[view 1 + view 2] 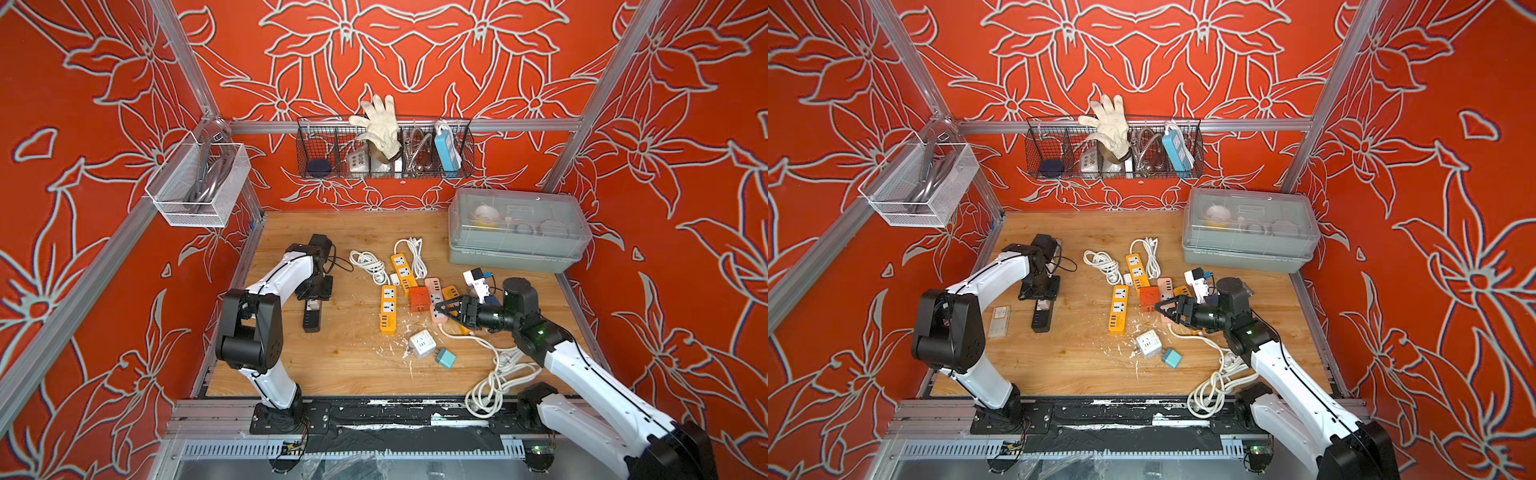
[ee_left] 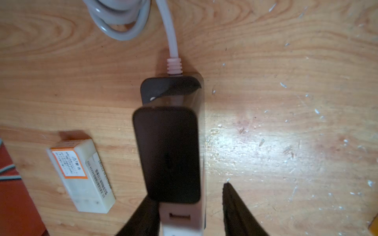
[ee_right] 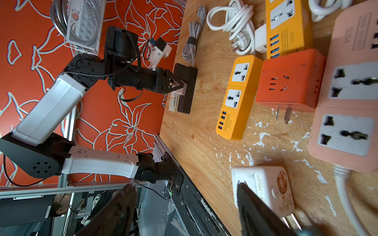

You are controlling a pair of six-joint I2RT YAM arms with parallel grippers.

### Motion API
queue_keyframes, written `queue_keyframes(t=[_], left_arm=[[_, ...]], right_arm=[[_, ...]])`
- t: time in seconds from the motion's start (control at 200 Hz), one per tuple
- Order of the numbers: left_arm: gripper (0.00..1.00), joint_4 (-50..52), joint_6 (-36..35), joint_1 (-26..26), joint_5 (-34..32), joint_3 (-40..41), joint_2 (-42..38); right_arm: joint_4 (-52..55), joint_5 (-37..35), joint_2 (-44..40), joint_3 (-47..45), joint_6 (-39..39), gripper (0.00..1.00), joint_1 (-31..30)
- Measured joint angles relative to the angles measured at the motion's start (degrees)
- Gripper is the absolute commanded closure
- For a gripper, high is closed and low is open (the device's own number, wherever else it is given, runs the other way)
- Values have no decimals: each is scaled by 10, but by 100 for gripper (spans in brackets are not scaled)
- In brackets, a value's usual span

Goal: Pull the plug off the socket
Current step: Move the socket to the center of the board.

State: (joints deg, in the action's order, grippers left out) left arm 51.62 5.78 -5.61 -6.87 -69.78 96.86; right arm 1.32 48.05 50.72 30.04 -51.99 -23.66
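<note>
A black power strip, the socket, lies on the left of the wooden table. A pale pink plug block with a USB slot stands in it. My left gripper points down over the plug with its jaws either side. One finger touches the plug and the other finger stands a small gap away. My right gripper hovers open and empty over the cluttered middle of the table.
A small white box lies beside the strip. Three yellow strips, an orange cube adaptor, a pink strip, a white cube adaptor, a teal block and white cords crowd the middle. A grey lidded box stands back right.
</note>
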Motion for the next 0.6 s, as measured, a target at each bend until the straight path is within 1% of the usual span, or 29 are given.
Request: queue_keyframes(t=[0.05,0.17,0.345,0.465,0.596], left_arm=[[63,0,3,2,6,0,0],[65,3,21,3,31,0,-3],[68,-5,102,-4,93,27,-31],[69,-12,180,-39,122,50,-52],[68,-18,260,-111,130,52,-53]], right_arm=[[0,0,3,3,2,20,0],[0,-1,10,9,5,20,0],[0,-2,18,10,9,20,0],[0,-2,18,10,12,20,0],[0,-2,17,10,14,20,0]])
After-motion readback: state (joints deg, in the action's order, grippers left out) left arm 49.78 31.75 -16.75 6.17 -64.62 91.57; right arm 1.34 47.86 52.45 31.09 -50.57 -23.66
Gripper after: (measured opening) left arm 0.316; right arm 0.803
